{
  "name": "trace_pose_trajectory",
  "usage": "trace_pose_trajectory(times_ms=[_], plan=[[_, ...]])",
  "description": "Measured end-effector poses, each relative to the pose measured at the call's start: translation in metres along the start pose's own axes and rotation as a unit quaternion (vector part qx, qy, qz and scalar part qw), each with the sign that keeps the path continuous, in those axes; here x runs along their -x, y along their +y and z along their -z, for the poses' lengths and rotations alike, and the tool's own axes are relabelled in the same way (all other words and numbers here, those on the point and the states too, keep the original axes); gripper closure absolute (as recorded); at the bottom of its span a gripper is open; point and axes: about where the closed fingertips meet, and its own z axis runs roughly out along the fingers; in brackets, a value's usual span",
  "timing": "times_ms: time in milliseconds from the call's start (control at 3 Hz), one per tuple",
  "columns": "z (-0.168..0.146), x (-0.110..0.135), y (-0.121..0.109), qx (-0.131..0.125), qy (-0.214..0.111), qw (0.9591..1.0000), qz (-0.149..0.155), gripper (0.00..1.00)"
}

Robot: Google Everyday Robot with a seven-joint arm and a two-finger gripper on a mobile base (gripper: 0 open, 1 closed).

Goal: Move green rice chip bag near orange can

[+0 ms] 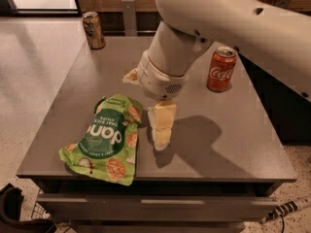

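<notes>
The green rice chip bag (108,139) lies flat near the front left of the grey table (218,144); it is light green with a dark-green oval and white lettering. The orange-brown can (93,30) stands upright at the table's far left corner, well apart from the bag. My gripper (162,130) hangs from the big white arm (194,28), points down at the table and sits just right of the bag's upper right edge, holding nothing that I can see.
A red Coca-Cola can (221,69) stands upright at the back right of the table. A drawer front (155,208) runs under the front edge. The floor lies to the left, with a dark object (14,212) at the lower left.
</notes>
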Motion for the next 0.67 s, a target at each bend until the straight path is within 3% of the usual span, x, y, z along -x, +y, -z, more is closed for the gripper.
trace_pose_trajectory(times_ms=[667], plan=[[-0.039, 0.003, -0.028, -0.008, -0.045, 0.9966, 0.069, 0.0]])
